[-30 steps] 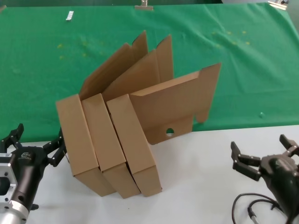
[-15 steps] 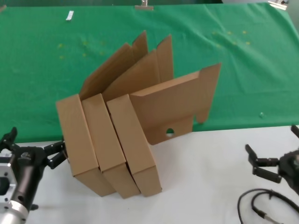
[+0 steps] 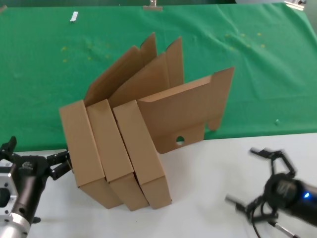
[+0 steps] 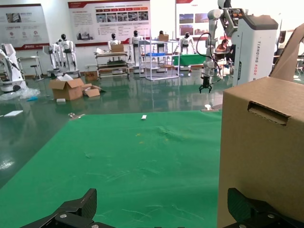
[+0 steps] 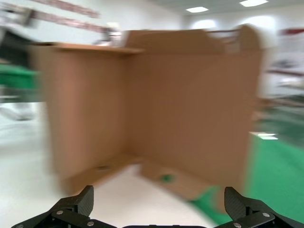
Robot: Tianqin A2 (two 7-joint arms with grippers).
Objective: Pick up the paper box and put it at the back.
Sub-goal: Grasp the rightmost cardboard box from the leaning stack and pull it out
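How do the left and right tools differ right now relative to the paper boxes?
The left tool sits close against the leftmost paper box, one finger almost at its side; the right tool is moving well clear of the rightmost paper box above bare white tabletop. The left tool points toward the green cloth; the right tool is turned sideways to face the boxes. Both are open and hold nothing.

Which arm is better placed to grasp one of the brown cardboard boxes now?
The left, probably. The left gripper is open right beside the leftmost brown cardboard box, almost touching it. The right gripper, also open, is moving apart, above the white tabletop.
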